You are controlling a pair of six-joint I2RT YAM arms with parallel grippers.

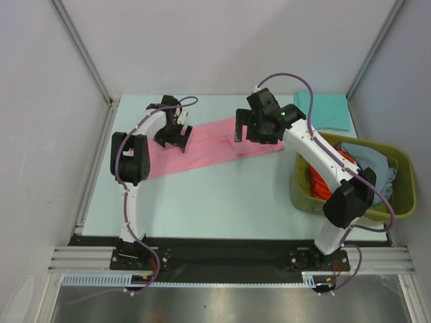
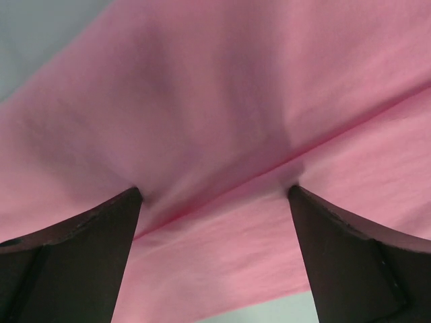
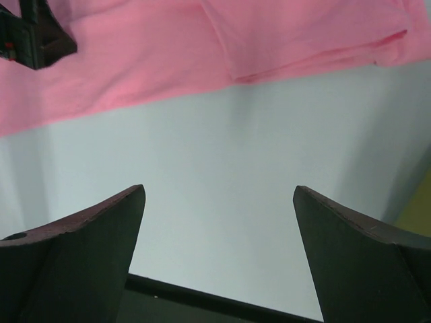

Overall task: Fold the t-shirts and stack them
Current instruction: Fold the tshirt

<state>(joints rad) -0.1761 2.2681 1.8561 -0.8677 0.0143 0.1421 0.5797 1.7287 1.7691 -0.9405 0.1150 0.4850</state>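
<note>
A pink t-shirt [image 1: 209,151] lies flat across the back of the table, folded into a long strip. My left gripper [image 1: 176,138] is open and pressed low onto its left part; in the left wrist view the pink cloth [image 2: 215,134] with a fold seam fills the space between the spread fingers [image 2: 74,262]. My right gripper [image 1: 250,131] is open and empty above the strip's right end; its view shows the pink cloth [image 3: 222,47] ahead and bare table between its fingers [image 3: 357,262]. A folded teal t-shirt [image 1: 323,111] lies at the back right. Orange-red [image 1: 322,182] and grey-blue [image 1: 369,165] shirts fill the basket.
An olive-green plastic basket [image 1: 404,195] stands at the right side of the table, close to my right arm. White walls with metal posts enclose the back and sides. A black rail runs along the near edge.
</note>
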